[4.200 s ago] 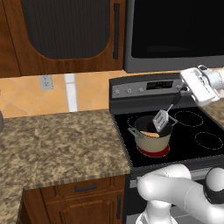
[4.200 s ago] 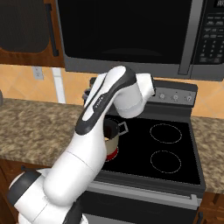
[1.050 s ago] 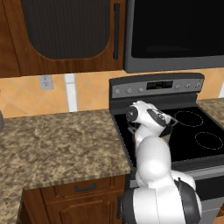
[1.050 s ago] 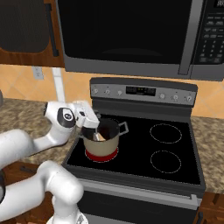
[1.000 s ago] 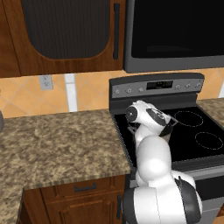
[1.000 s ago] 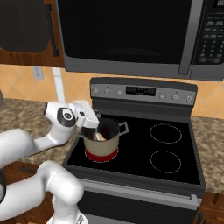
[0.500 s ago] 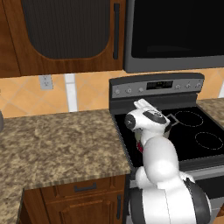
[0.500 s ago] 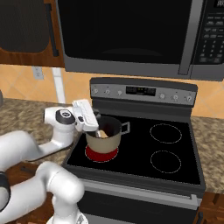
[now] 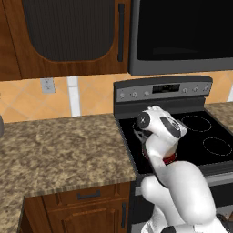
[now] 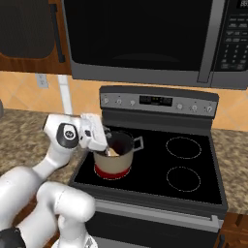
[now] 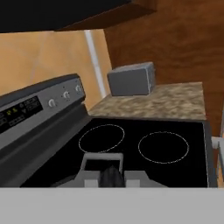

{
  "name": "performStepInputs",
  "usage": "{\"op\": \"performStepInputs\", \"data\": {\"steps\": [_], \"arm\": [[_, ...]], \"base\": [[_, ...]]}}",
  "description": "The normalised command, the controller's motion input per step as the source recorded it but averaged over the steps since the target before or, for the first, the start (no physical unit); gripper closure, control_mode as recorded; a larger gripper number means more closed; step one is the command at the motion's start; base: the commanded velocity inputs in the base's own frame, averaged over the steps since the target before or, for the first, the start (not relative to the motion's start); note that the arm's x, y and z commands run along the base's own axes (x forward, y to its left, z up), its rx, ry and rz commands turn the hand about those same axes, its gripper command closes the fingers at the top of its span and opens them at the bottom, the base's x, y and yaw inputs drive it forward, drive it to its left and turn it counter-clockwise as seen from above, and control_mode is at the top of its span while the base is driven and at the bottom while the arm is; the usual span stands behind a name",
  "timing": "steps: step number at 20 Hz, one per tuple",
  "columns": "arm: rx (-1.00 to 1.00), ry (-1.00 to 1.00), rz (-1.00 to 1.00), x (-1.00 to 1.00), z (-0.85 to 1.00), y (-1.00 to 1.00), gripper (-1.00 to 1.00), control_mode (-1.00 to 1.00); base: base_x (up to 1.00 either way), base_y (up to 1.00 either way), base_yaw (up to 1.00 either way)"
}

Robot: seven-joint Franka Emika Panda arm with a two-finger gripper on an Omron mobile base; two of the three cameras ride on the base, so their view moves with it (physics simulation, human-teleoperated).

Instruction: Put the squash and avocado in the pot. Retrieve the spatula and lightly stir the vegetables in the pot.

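The cream pot (image 10: 114,165) with a grey rim stands on the front left burner, which glows red. My gripper (image 10: 105,142) reaches over its left rim, tips down inside, shut on the spatula. The spatula's black handle (image 11: 111,176) shows as a dark stub at the bottom of the hand view, just before the pot's grey loop handle (image 11: 101,158). A pale piece (image 10: 112,152) lies inside the pot; I cannot tell whether it is the squash or the spatula's head. The avocado is hidden in the dark inside. In the left base view my arm (image 9: 159,127) covers the pot.
The black stovetop (image 10: 181,169) has free burners right of the pot. Its control panel (image 10: 155,101) rises behind, with the microwave (image 10: 145,38) above. A grey toaster (image 11: 131,79) sits on the granite counter beyond the stove. More counter (image 9: 59,145) lies to the stove's left.
Four seconds ago the arm held the spatula over the pot from the right; it has swung round to the pot's left. Over the last second the hand has only shifted slightly.
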Motion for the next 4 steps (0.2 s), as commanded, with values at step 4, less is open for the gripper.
{"op": "performStepInputs", "data": {"steps": [4], "arm": [[0.00, 0.31, -0.08, -0.40, 0.48, 0.00, 1.00, -1.00]], "base": [[0.00, 0.00, 0.00]]}}
